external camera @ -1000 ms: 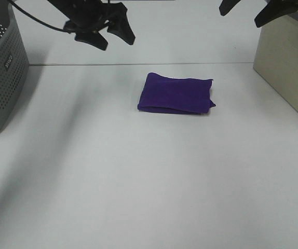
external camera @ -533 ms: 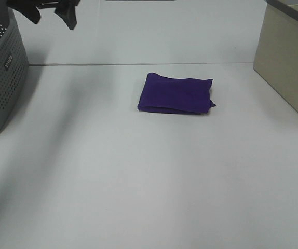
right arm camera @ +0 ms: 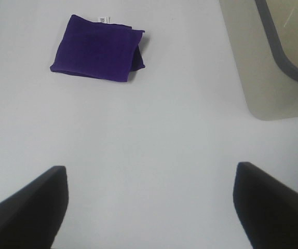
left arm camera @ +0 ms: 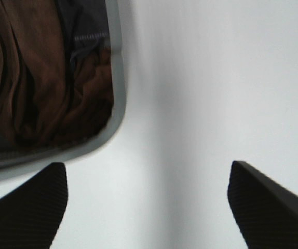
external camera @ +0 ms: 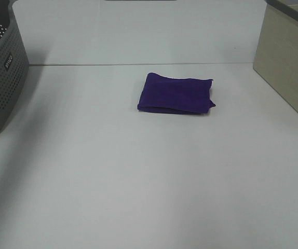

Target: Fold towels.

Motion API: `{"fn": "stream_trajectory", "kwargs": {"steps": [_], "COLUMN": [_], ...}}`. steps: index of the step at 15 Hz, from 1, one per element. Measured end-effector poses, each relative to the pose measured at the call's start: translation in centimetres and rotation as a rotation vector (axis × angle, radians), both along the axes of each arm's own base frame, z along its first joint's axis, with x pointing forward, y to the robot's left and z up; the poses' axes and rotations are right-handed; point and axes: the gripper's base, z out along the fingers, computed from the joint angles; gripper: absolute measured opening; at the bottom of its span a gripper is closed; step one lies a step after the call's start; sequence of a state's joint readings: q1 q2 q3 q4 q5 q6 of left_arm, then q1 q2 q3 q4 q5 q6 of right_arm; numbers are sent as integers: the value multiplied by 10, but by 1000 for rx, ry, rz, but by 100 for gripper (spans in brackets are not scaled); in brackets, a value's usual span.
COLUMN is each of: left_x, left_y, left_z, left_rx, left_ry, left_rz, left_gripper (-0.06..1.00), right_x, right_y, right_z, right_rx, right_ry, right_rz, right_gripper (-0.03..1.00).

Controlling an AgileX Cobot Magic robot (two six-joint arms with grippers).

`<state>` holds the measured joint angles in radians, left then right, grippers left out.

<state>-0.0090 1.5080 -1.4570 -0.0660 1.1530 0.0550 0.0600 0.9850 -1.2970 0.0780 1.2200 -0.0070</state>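
A deep purple towel [external camera: 175, 93] lies folded into a small rectangle on the white table, toward the back middle. It also shows in the right wrist view [right arm camera: 98, 47], with a small white tag at one edge. Neither gripper shows in the exterior high view. My left gripper [left arm camera: 146, 199] is open and empty, above the table beside the grey basket [left arm camera: 115, 98]. My right gripper [right arm camera: 149, 205] is open and empty, high above the table, well away from the towel.
A grey perforated basket [external camera: 2, 72] stands at the left edge; brown and blue cloths [left arm camera: 40, 78] lie inside it. A beige bin [external camera: 289, 62] stands at the right, also in the right wrist view [right arm camera: 268, 57].
Both arms have left the exterior high view: the left one moved up and left toward the basket, the right one up and out. The towel has not moved.
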Motion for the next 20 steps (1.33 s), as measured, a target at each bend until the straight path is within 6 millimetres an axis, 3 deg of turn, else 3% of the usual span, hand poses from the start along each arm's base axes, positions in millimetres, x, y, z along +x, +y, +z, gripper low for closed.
{"fn": "stream_trajectory", "kwargs": {"steps": [1,2,4,6,8,12,14,17,20], "left_x": [-41,-97,-165,-223,-263,-314,-330,-316,-316], "left_y": [0,1,2,4,5,8,8,5,5], "left_z": [8,2,-4,-11,-24,-36,-53,-81,-80], "left_rx": [-11,-24,-34,-26,-5,20,18,-9,-12], "left_ry": [-67,-156,-311,-463,-561,-701,-723,-630,-644], "left_rz": [22,45,58,57,51,53,53,43,42], "left_gripper": [77,77,77,77,77,77,77,77,77], "right_x": [-30,-68,-113,-142,-165,-186,-186,-175,-167], "right_y": [-2,-4,-7,-8,-10,-11,-11,-11,-12], "right_z": [-5,-16,-36,-61,-85,-115,-134,-150,-153], "right_rx": [3,6,12,14,17,20,20,11,-4], "right_ry": [-36,-89,-163,-205,-259,-340,-326,-303,-350], "right_rz": [0,0,1,1,1,-2,-2,1,-9], "right_gripper": [84,84,84,84,84,84,84,84,84]}}
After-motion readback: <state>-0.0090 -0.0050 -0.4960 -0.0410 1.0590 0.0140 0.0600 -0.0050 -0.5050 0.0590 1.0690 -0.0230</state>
